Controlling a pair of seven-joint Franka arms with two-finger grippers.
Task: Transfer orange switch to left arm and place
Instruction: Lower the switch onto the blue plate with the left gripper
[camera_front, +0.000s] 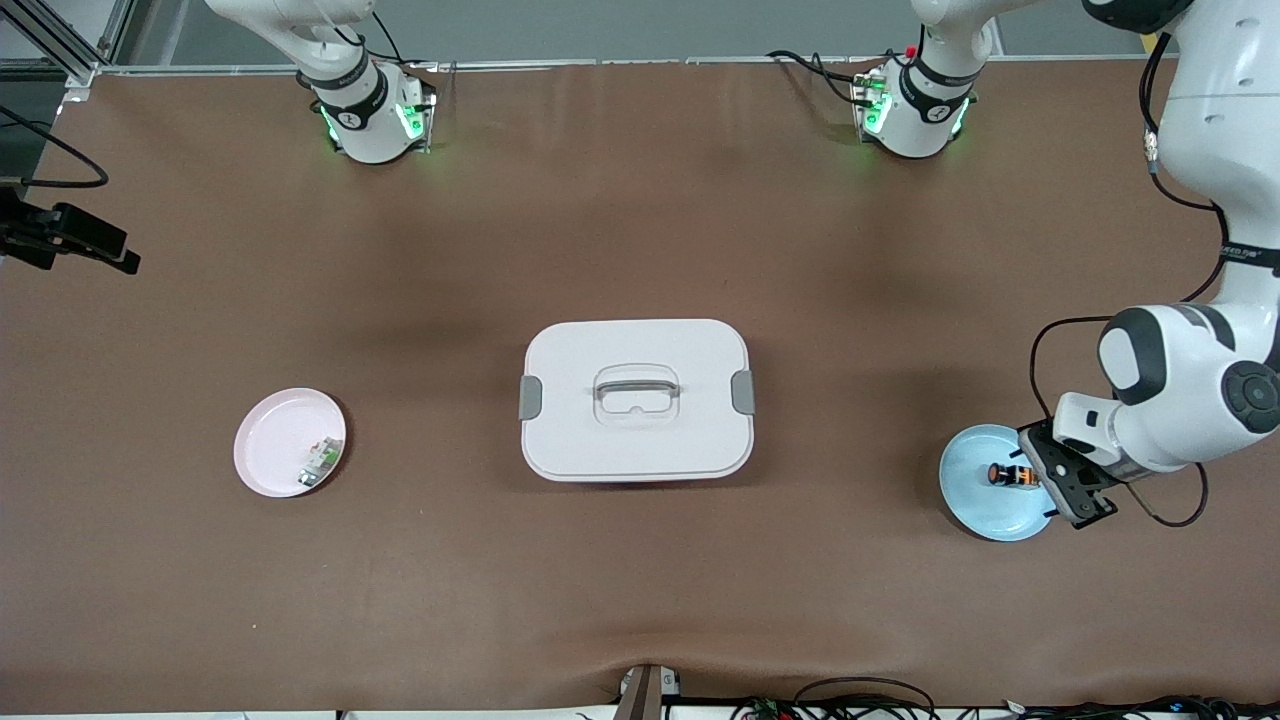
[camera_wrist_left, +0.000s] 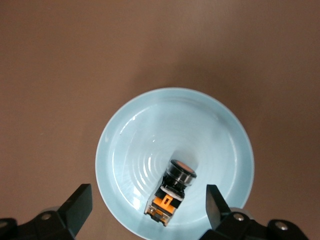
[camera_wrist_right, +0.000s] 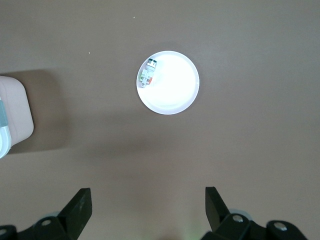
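Note:
The orange switch (camera_front: 1010, 475) lies on its side in a light blue plate (camera_front: 975, 495) toward the left arm's end of the table. My left gripper (camera_front: 1050, 478) hangs open just over that plate. In the left wrist view the switch (camera_wrist_left: 172, 192) sits on the plate (camera_wrist_left: 150, 130), between the spread fingers of the left gripper (camera_wrist_left: 147, 202), which touch nothing. The white box (camera_front: 637, 398) stands at the table's middle. My right gripper (camera_wrist_right: 147, 202) is open and empty, high over the table; it is at the left edge of the front view.
A pink plate (camera_front: 275, 435) with a small green-and-white part (camera_front: 322, 462) lies toward the right arm's end. The right wrist view shows that plate (camera_wrist_right: 172, 87), the part (camera_wrist_right: 148, 72) and a corner of the box (camera_wrist_right: 15, 112). My black right gripper hangs over that table edge.

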